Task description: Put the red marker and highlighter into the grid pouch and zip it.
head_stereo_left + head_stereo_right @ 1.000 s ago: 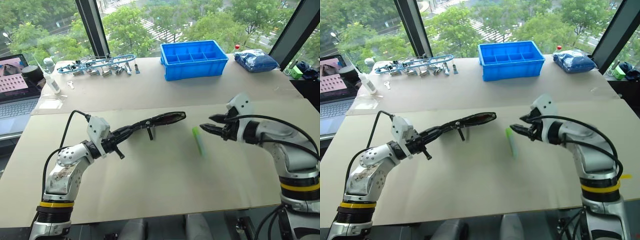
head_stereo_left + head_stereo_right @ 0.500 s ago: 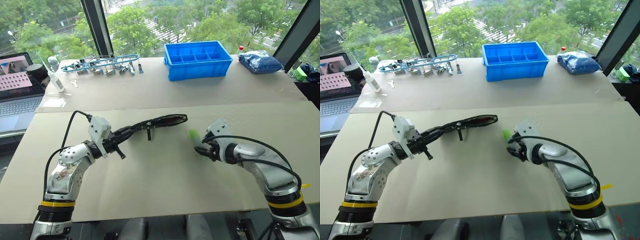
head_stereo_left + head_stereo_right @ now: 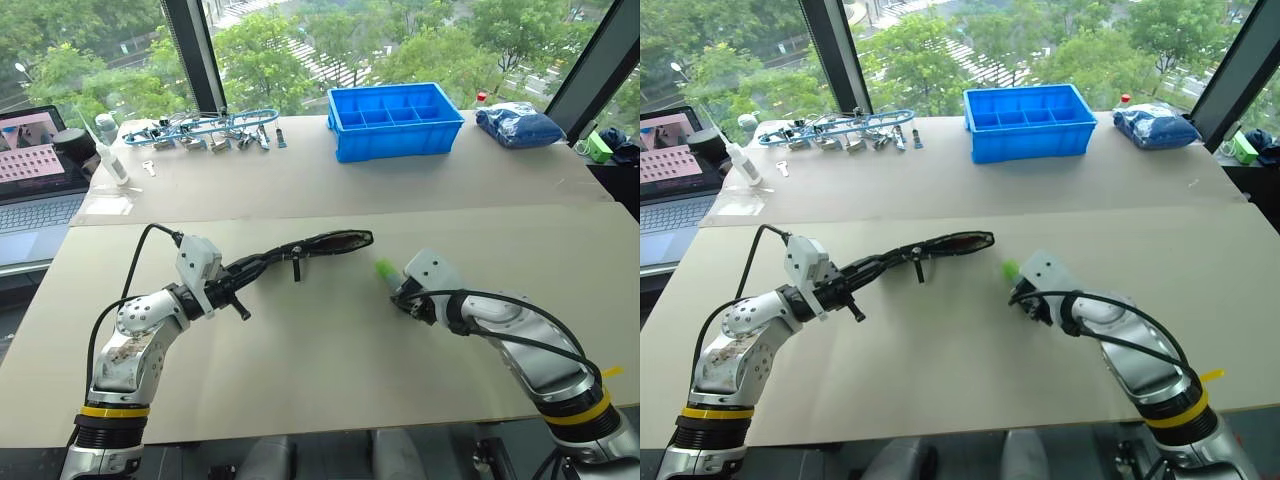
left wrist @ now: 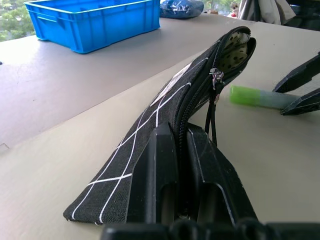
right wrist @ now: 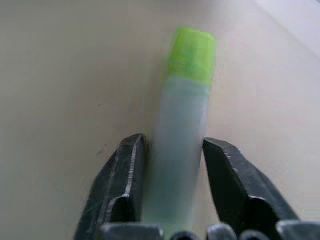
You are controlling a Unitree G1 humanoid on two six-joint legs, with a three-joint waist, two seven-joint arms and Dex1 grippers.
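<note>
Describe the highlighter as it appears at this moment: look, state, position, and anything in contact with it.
The highlighter is a slim pen with a pale, translucent-looking barrel and a bright green cap end. It lies flat on the tan table, cap end pointing away from the right gripper, whose two black fingers sit along either side of the barrel. It has not been lifted. It lies apart from the open mouth of the grid pouch.

Bright window daylight, blurred wrist close-up
</note>
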